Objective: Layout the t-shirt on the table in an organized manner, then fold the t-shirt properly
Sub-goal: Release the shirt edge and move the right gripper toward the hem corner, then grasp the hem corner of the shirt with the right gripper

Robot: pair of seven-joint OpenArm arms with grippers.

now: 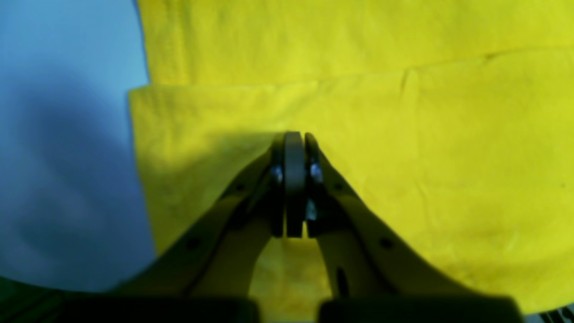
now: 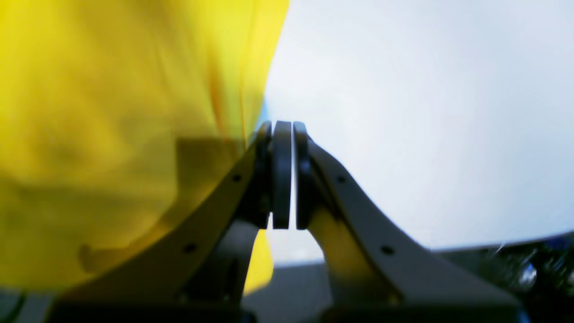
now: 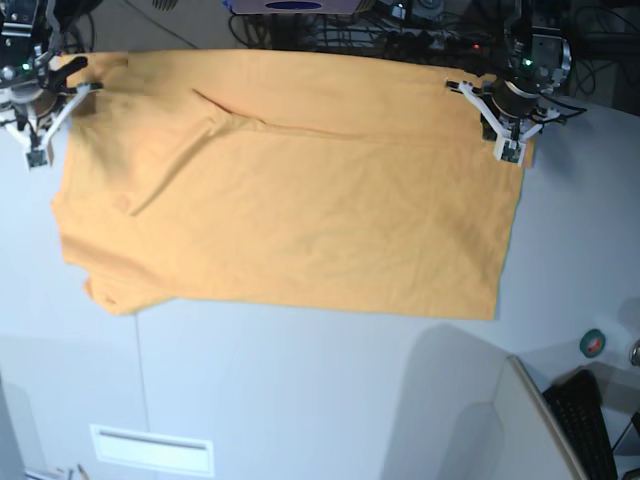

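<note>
Orange t-shirt (image 3: 290, 200) lies spread flat across the upper half of the base view, on the pale grey-white desk (image 3: 300, 390). It runs wide from left to right, lower edge fairly straight, a sleeve bulging at the lower left. A long diagonal crease crosses the upper-left part of the cloth. No print shows on the side facing up.

Left gripper (image 3: 510, 150) sits at the upper right of the base view, at the shirt's top right corner. In the left wrist view the left gripper (image 1: 294, 137) has its jaws pressed together, tips over the yellow-looking cloth (image 1: 358, 134), close to a folded edge; whether any cloth is pinched between them I cannot tell. Desk surface (image 1: 67, 157) shows blue-tinted along the left of that frame.

Right gripper (image 3: 35, 152) sits at the upper left of the base view, at the shirt's top left corner. In the right wrist view the right gripper (image 2: 282, 125) is likewise closed up, jaws together, tips right at the border of blurred cloth (image 2: 112, 134) and bare desk (image 2: 426, 134). A hold on fabric is not clear here either.

A thin dark seam (image 3: 137, 380) runs down the desk at lower left. A keyboard (image 3: 590, 420) lies at the lower right corner, a small roll of tape (image 3: 593, 343) just above it.
</note>
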